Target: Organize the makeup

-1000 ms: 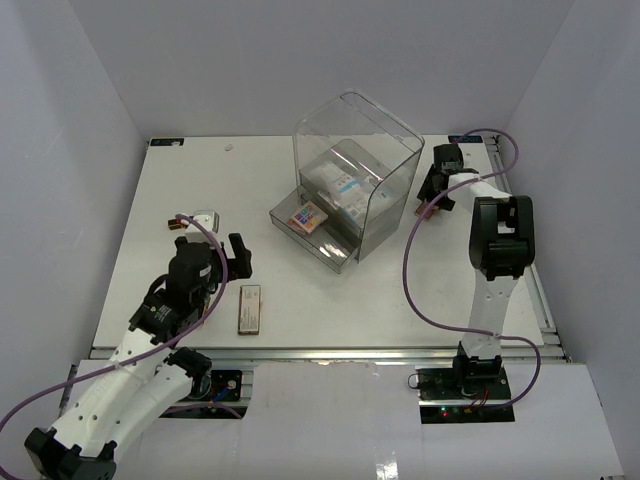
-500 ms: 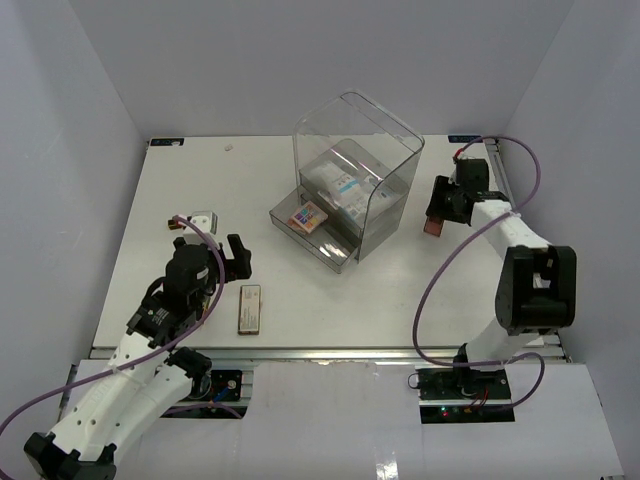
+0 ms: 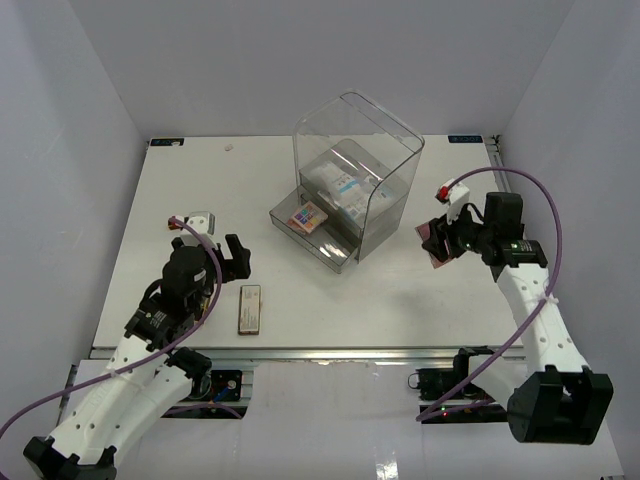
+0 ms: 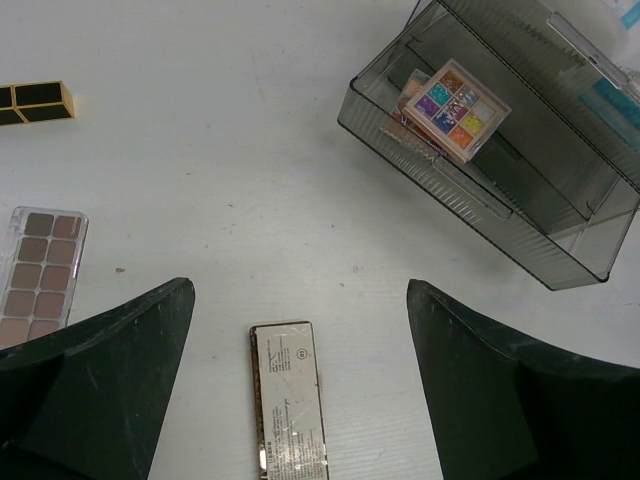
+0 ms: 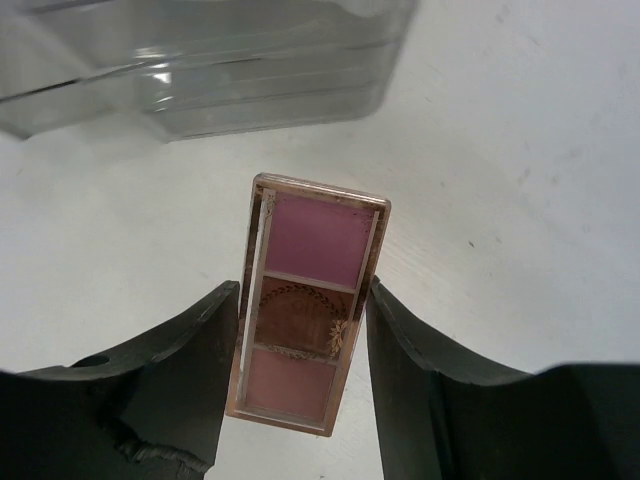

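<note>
Since our right pincer [image 5: 303, 305] is clenched across the long edges of the pinkish palette [image 5: 318, 240], we should grip firmly and hold it level when steering left toward the open drawer [image 3: 335, 252] of the clear box [image 3: 395, 170]. The palette hangs just right of that box, with a rose-gold rim and two pink pans flanking a brown one.

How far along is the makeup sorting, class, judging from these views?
Done: the multicolour palette lies in the open drawer, sachets inside the box. In hand: the right claw grips the pink palette. Remaining: the long palette under the open left claw, the nude palette and the gold lipstick, all on the table.
</note>
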`<state>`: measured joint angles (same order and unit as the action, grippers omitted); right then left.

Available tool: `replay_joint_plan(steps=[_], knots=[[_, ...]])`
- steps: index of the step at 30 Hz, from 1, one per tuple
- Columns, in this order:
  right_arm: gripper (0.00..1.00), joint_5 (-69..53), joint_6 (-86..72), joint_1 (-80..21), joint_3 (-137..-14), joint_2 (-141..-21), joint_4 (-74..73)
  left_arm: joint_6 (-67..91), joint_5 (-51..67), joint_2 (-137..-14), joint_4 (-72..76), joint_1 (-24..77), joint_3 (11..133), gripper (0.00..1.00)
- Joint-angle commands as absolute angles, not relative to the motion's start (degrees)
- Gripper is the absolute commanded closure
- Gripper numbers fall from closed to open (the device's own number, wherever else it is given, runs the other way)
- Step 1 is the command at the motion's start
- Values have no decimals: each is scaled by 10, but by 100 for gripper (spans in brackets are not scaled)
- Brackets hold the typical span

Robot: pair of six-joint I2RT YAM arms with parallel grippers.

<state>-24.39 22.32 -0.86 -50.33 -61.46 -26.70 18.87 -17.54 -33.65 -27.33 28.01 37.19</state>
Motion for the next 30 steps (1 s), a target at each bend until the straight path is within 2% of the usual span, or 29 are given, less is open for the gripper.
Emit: replay_joint_plan(steps=[1, 5, 8, 10, 16, 24, 30], knots=[[83, -425, 418, -21, -524, -574, -390, 187, -176, -329, -261, 276, 371, 2], [84, -451, 470, -96, -555, -578, -423, 187, -177, -328, -262, 276, 371, 2], [84, -427, 471, -219, -579, -577, -407, 187, -180, -327, -262, 276, 371, 2], [84, -377, 456, -305, -599, -592, -380, 188, -182, -324, -263, 276, 370, 2], [85, -260, 420, -461, -704, -707, -340, 189, -190, -325, -264, 275, 369, 2], [85, -107, 349, -510, -862, -900, -277, 192, -199, -323, -267, 275, 368, 2], [82, -11, 339, -507, -873, -969, -228, 192, -197, -324, -266, 275, 369, 2]])
